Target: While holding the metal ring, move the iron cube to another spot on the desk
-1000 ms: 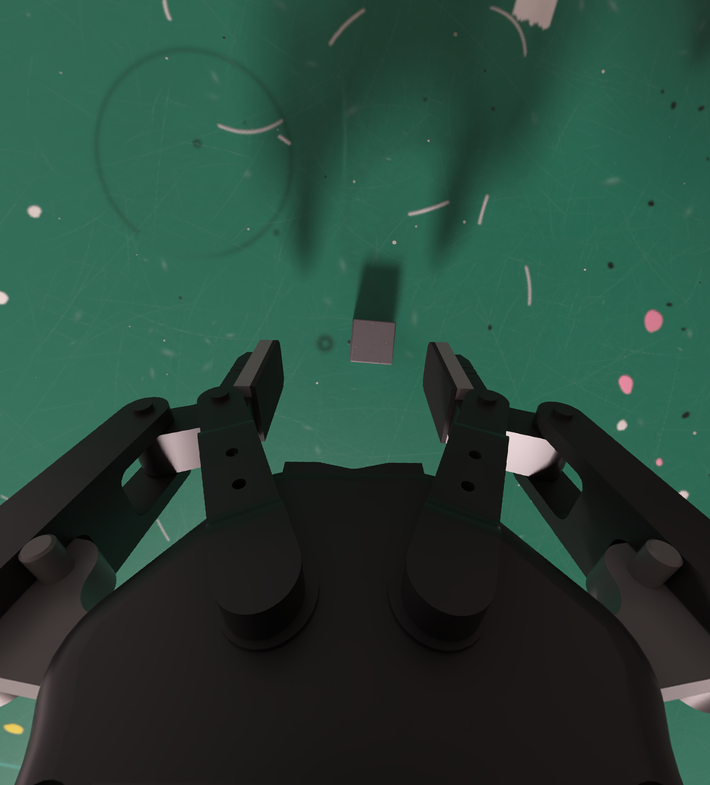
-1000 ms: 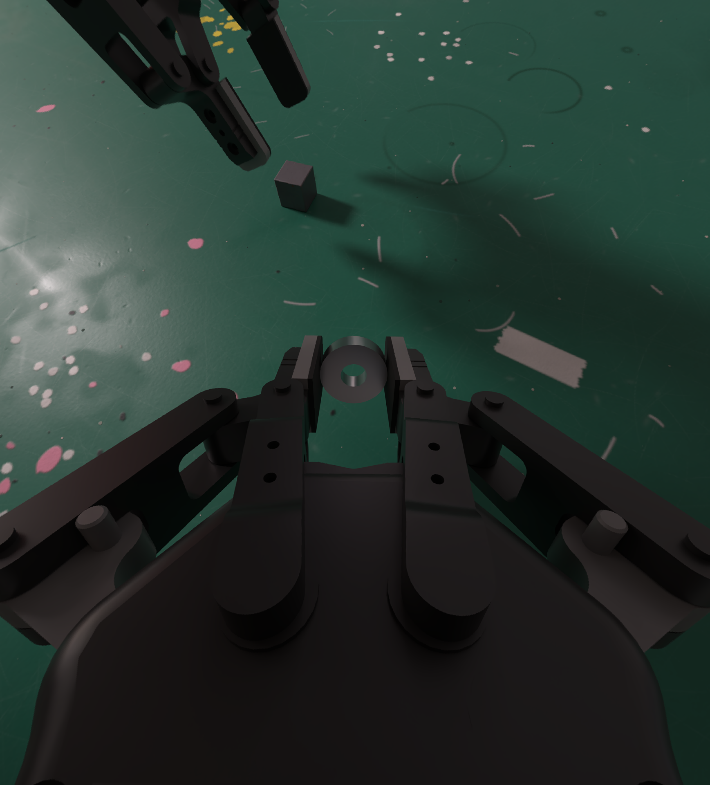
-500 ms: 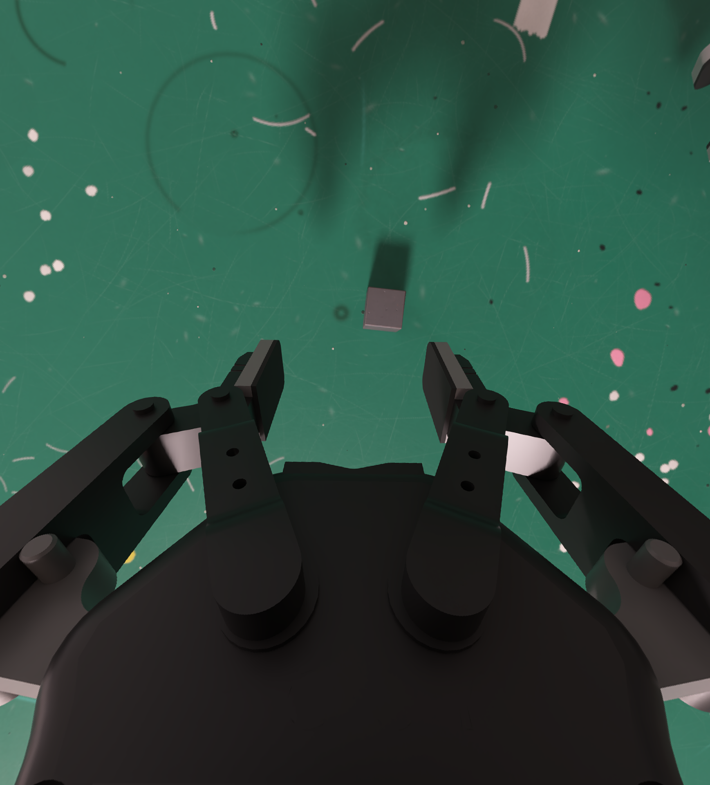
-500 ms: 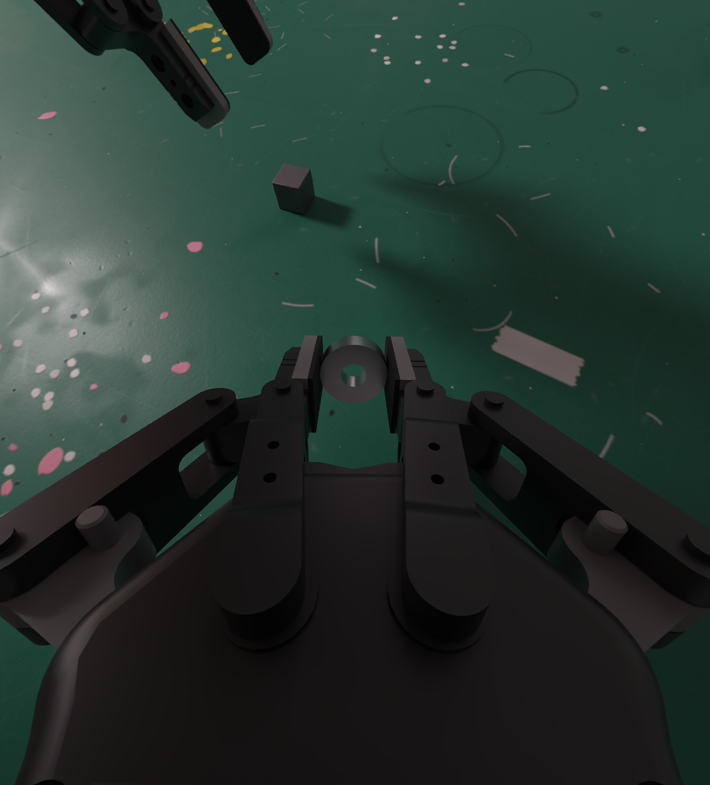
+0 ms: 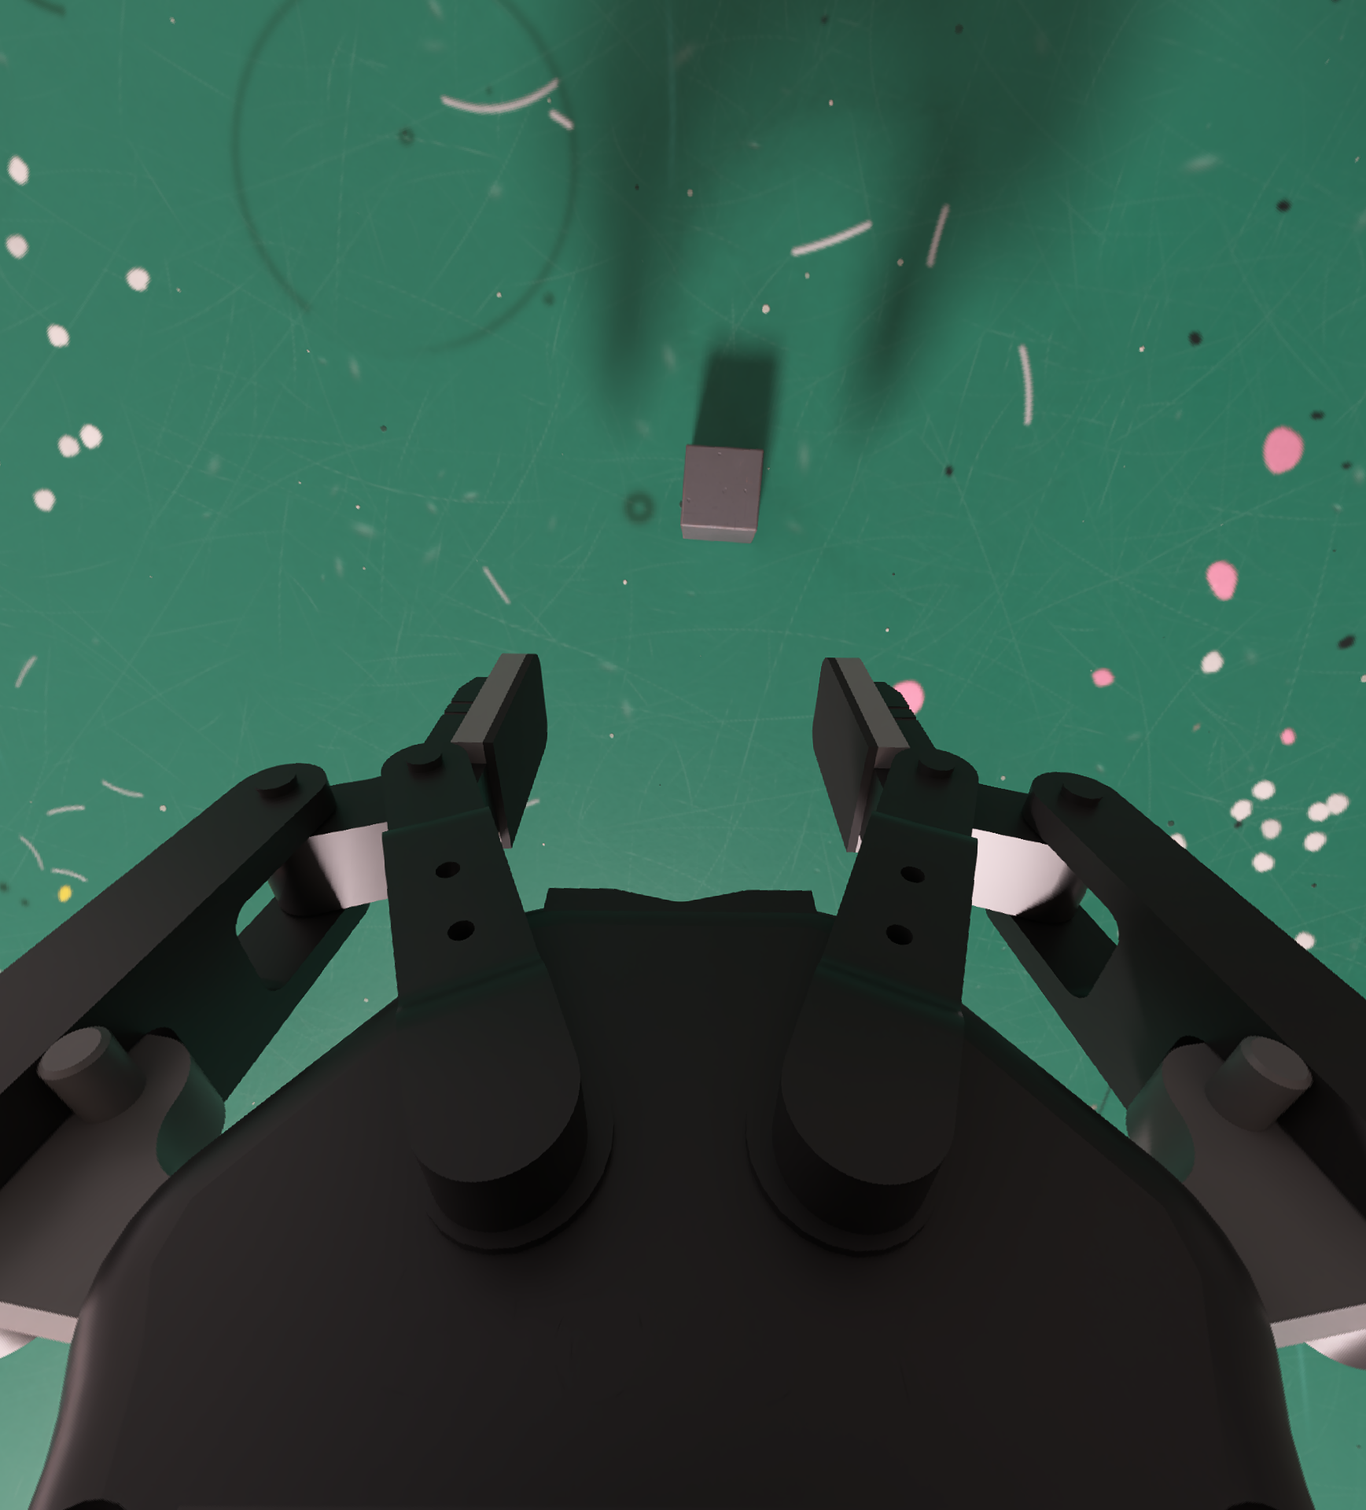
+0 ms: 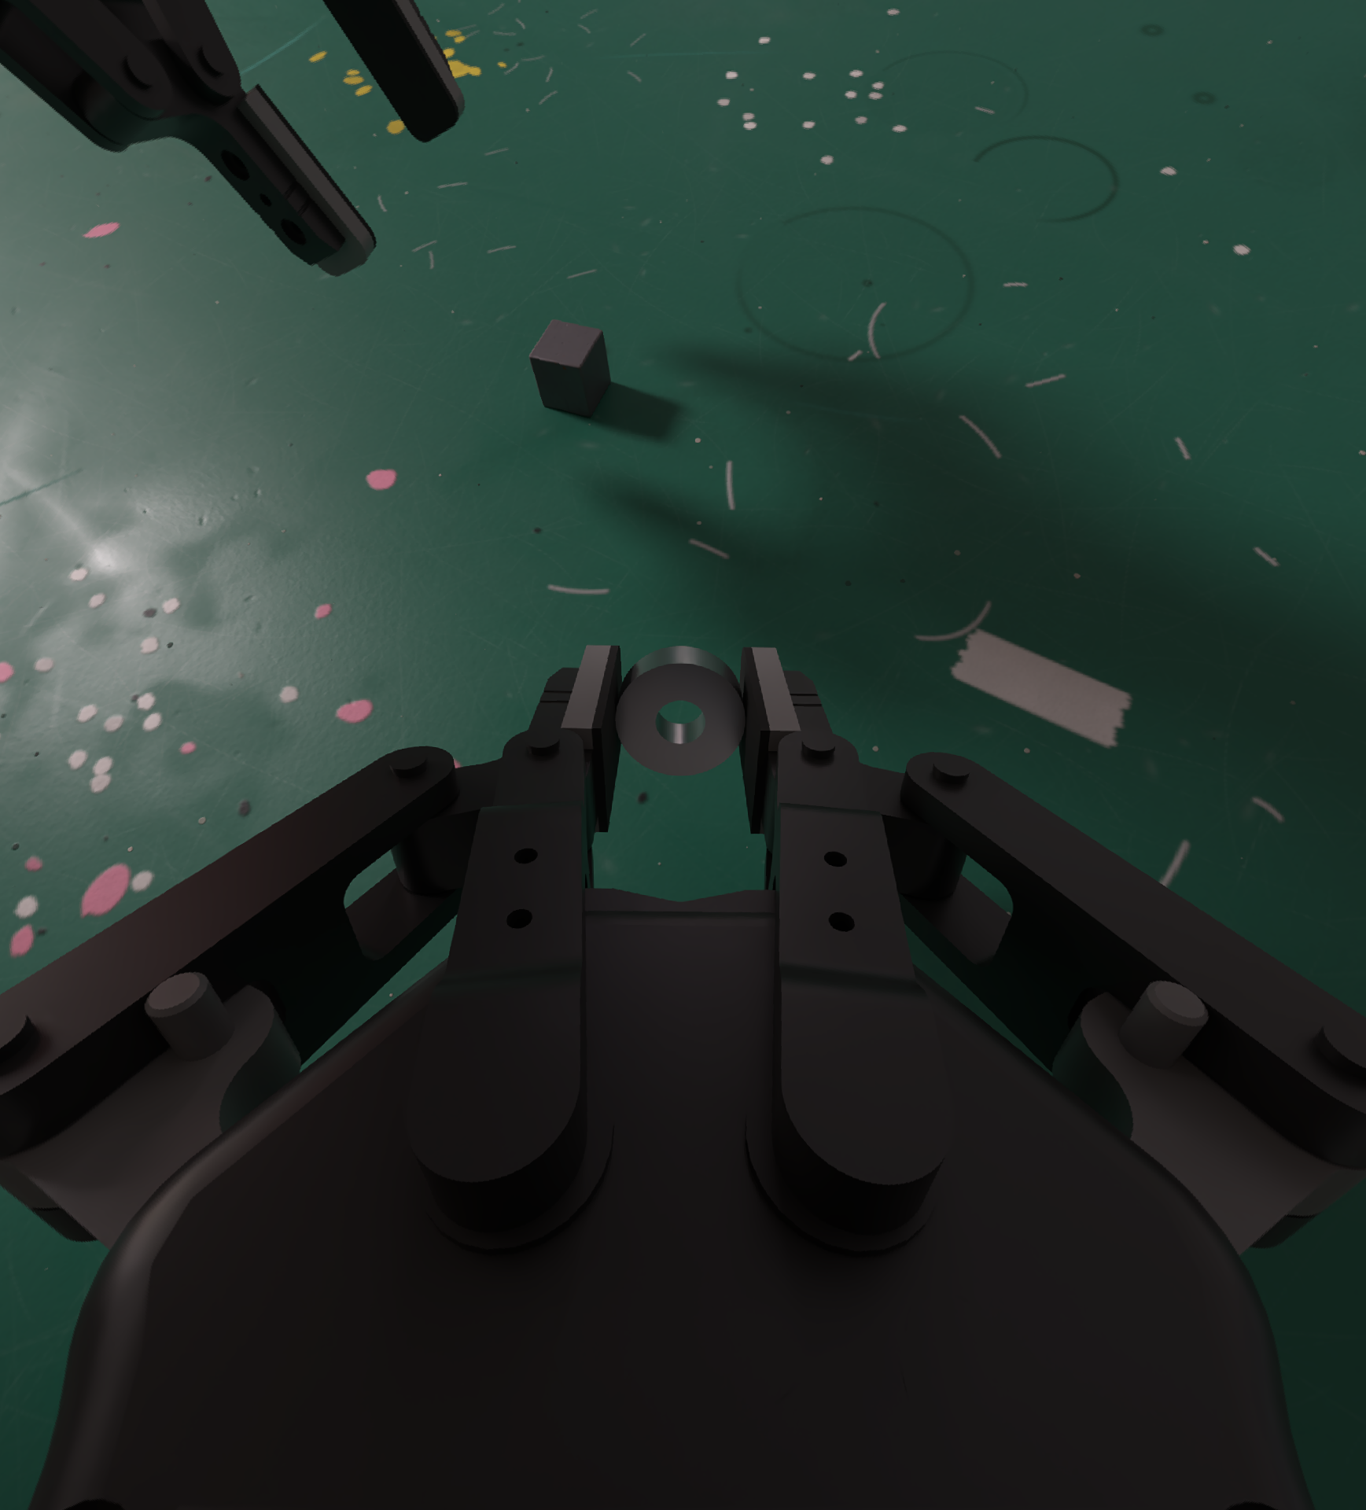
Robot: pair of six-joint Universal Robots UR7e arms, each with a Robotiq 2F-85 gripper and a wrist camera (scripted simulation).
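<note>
A small grey iron cube (image 5: 722,492) stands on the green desk (image 5: 254,621), ahead of my left gripper (image 5: 679,694), which is open, empty and raised above the desk. The cube also shows in the right wrist view (image 6: 570,366), at the upper middle. My right gripper (image 6: 679,694) is shut on the grey metal ring (image 6: 679,711) and holds it above the desk, its hole facing the camera. The left gripper (image 6: 385,188) also shows at the top left of the right wrist view, above and to the left of the cube.
The desk (image 6: 990,507) is marked with paint spots, scratches and faint circles. A flat grey strip of tape (image 6: 1040,688) lies on it to the right of my right gripper. Dark arm shadows fall beyond the cube.
My left gripper has drawn back from the cube, which now sits farther ahead of the fingers. It stays open. My right gripper has kept still with the ring.
</note>
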